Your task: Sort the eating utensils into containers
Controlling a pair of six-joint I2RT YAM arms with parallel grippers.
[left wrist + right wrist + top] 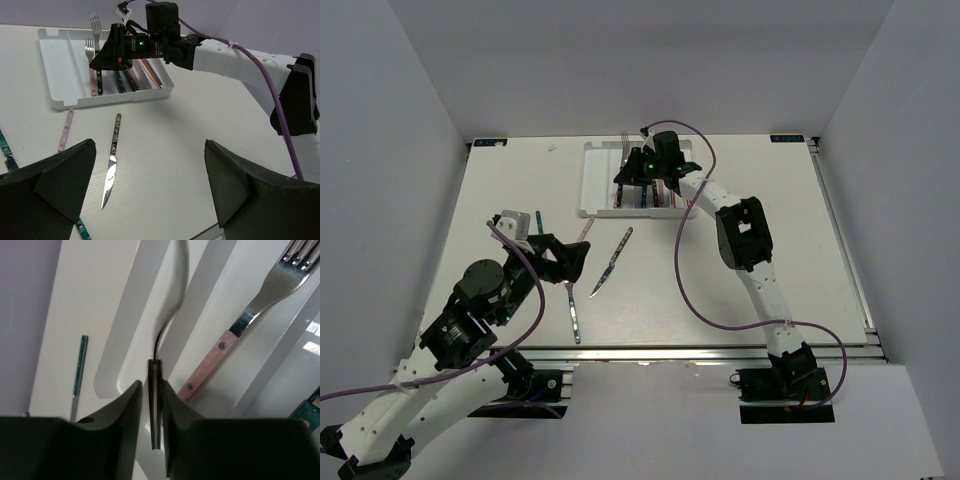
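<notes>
The right gripper (642, 172) hangs low over the white tray (595, 182) at the far side of the table (510, 180). In the wrist view its fingers (127, 430) stand nearly together on either side of the thin dark handle of a silver utensil (156, 390), which reaches over the tray and past its far edge. A sliver of light shows on one side of the handle, so I cannot tell whether they are pinching it. A fork with a pink handle (210, 362) lies in a slot, and thin red and green chopsticks (153, 73) lie in the slot at the tray's right end. The left gripper (566, 262) hovers above the table with its fingers (55, 190) spread wide and nothing between them. A knife (610, 264) lies loose on the table just beside it, a teal-handled piece (575, 312) lies nearer the arm bases, and a pink-handled piece (584, 230) rests close to the tray's near edge.
</notes>
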